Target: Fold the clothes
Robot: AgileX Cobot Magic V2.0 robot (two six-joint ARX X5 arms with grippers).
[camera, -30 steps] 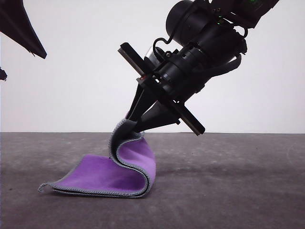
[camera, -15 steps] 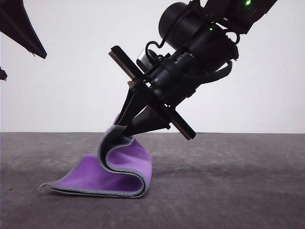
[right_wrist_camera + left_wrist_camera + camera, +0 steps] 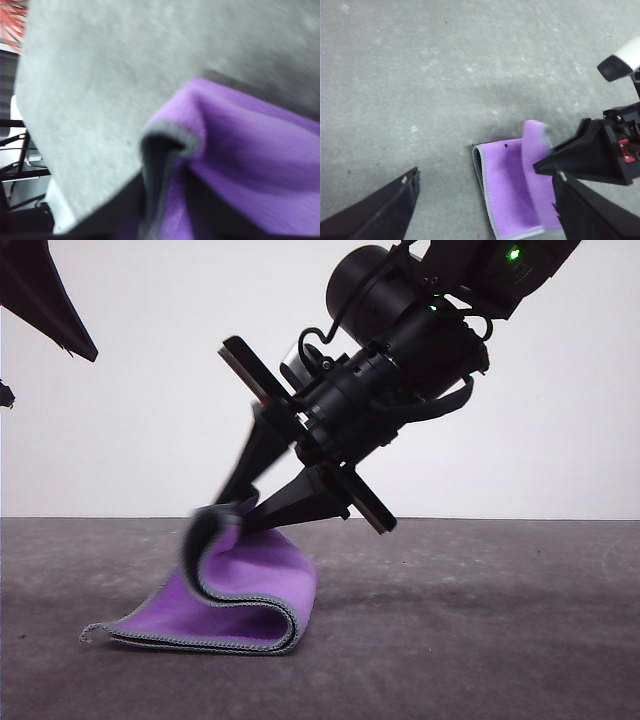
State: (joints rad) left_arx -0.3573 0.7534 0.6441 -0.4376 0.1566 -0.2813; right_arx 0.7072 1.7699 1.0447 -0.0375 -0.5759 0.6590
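One grey counter [image 3: 480,640] is seen, carrying a single cloth [image 3: 240,590], and two grippers are counted above it. Bare counter is seen on every side of the cloth, widest to the right in the front view, and the counter's far edge is met by a plain white wall [image 3: 150,420]. The right gripper [image 3: 235,512] is angled down from the upper right, and its fingers [image 3: 300,502] are opening and letting go of the raised edge of the cloth. The left gripper [image 3: 485,200] is held well above the counter, its two fingers [image 3: 385,210] spread wide apart with nothing between them; one finger is seen at the upper left corner of the front view. The cloth is lying left of centre, purple face up, with its grey stitched hem visible along the lower edge. Its right part is curled up and over in an S-shaped fold, the lifted edge blurred, and the dark face is shown at the hem in the right wrist view.
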